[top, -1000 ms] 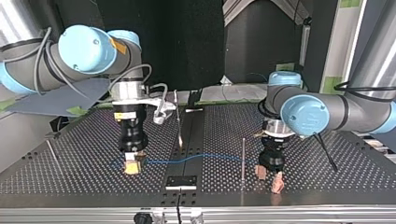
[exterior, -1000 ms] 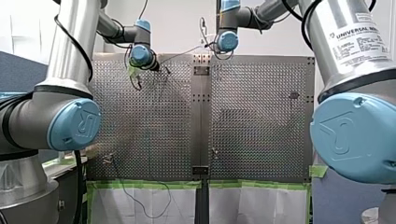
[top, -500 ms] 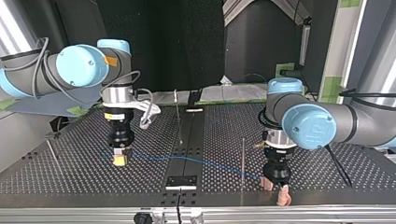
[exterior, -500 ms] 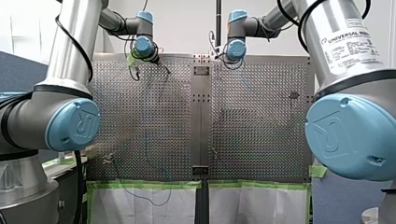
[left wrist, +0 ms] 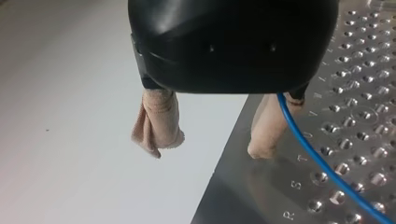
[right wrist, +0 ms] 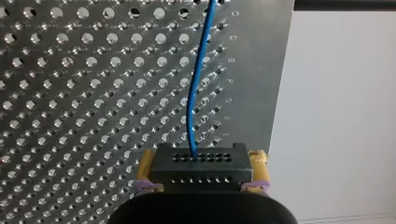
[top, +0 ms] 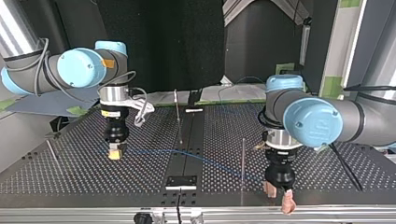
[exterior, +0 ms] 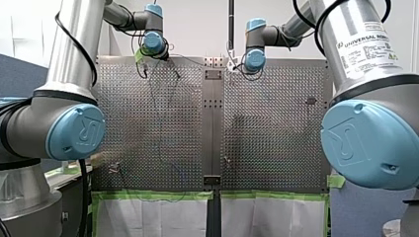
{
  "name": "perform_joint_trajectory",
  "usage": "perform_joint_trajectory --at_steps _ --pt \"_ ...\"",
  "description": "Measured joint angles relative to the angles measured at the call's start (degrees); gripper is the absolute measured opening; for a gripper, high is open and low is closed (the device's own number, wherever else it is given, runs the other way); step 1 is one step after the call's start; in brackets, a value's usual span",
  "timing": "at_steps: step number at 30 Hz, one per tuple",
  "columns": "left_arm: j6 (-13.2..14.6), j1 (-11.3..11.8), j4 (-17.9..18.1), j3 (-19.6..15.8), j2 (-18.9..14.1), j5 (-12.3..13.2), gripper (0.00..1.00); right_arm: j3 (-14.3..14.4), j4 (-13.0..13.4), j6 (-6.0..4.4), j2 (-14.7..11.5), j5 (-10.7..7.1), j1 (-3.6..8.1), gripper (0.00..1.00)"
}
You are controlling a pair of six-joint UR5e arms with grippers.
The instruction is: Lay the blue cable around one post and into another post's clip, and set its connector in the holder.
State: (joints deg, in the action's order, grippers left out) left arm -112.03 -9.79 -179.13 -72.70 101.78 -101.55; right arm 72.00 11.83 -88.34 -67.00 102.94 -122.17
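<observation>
Our right tool (top: 115, 153) clamps the black connector (right wrist: 201, 165) between yellow pads (right wrist: 145, 164). The blue cable (right wrist: 189, 116) runs from it across the perforated surface (right wrist: 70, 93), past a thin post (top: 243, 158), to our left tool (left wrist: 208, 142), whose beige fingers (left wrist: 156, 126) stand wide apart, cable just beside one.

You have bright, even light on the table (exterior: 276, 148) in the front view, with one dim patch near its middle. The top view's backdrop is dark. In the left wrist view my left gripper (left wrist: 208, 151) throws a soft shadow on the metal.
</observation>
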Motion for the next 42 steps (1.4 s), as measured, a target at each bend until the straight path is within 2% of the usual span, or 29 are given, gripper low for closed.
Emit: perform_joint_trajectory --at_steps 6,11,16,24,29,33,42 --pt "-0.2 -0.2 2.2 -2.3 -2.3 1.3 1.00 0.2 -0.3 -0.05 0.1 -0.02 0.03 0.00" --pt "-0.3 -0.1 4.6 -4.8 -3.2 2.4 1.00 2.0 1.4 -0.22 0.2 -0.01 0.09 0.00" --pt "0.4 -0.3 7.1 -7.2 -1.5 2.7 1.00 2.8 2.5 -0.39 0.3 -0.07 0.18 0.00" --pt "1.0 -0.2 11.1 -11.2 2.2 2.8 1.00 3.3 2.5 -0.37 0.4 -0.05 0.48 0.00" --pt "1.7 -0.5 12.4 -13.7 4.3 2.9 1.00 5.0 4.0 -0.49 0.5 0.03 0.90 0.00" --pt "1.9 -0.7 12.7 -15.6 5.0 3.1 1.00 6.9 5.9 -0.92 0.6 0.06 1.31 0.00" --pt "1.7 -0.7 13.0 -16.6 5.1 3.3 1.00 11.9 11.0 -3.19 1.2 0.50 2.09 0.00"
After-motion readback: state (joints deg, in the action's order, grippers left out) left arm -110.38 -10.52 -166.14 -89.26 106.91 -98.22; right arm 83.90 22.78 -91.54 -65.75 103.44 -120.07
